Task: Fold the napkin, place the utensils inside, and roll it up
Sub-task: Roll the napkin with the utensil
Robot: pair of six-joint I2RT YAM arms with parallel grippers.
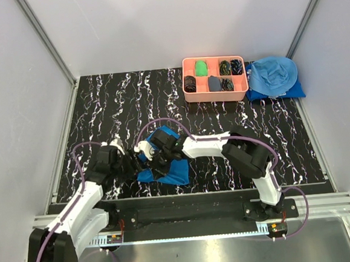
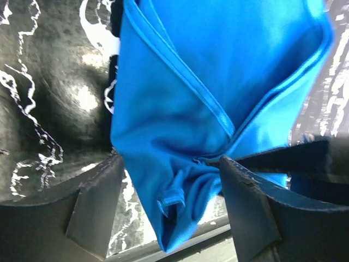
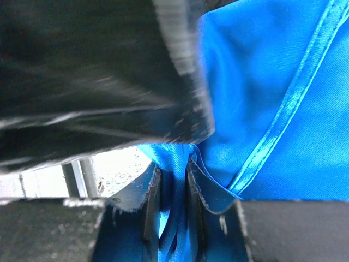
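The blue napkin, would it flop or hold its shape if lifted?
Probably floppy: the napkin creases and bunches where the right gripper pinches it. Likely light, being thin. Its sheen suggests it may slip.

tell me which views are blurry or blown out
top external: sharp, evenly lit, glare only on the metal strip at the near edge; left wrist: the napkin is fairly crisp, a shiny spot on the table; right wrist: worst, a dark shape smears across the upper left, a white patch is blown out below it, but the napkin's hem is sharp.
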